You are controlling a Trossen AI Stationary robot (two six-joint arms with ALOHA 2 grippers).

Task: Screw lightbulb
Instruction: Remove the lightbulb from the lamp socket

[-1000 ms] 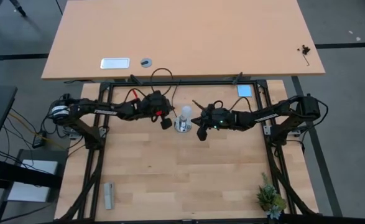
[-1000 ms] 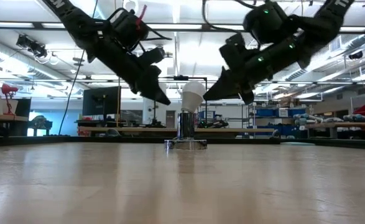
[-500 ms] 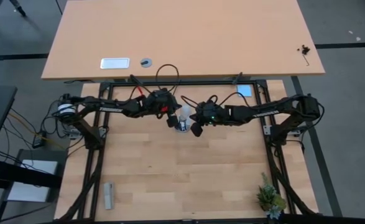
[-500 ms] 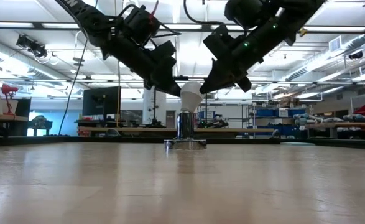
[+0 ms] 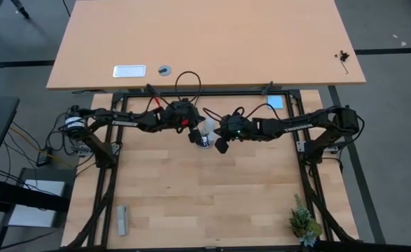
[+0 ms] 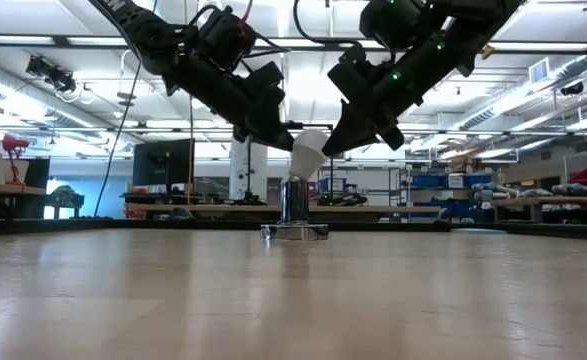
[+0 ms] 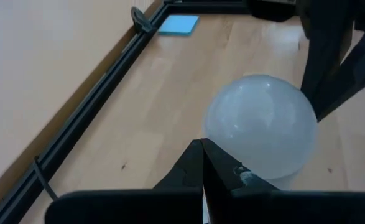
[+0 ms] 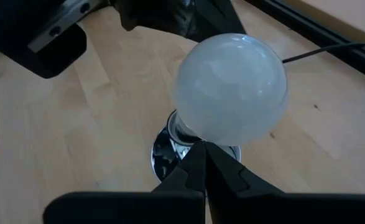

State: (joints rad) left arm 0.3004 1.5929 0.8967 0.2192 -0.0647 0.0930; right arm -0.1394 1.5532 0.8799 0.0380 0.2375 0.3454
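While brand lettering shows on the arms, the lightbulb sits tilted atop the socket, with the left gripper and right gripper pinched shut, empty, at either side; the overhead alone shows a plant.

A small white frosted lightbulb with a round globe and a narrower neck stands neck-down in a shiny silver socket base on the light wooden desk. The bulb leans slightly to one side instead of standing straight. From above, it sits near the far edge of the desk, about midway across its width. Up close, its matte globe is smooth and unbroken, and the chrome base shows beneath it.
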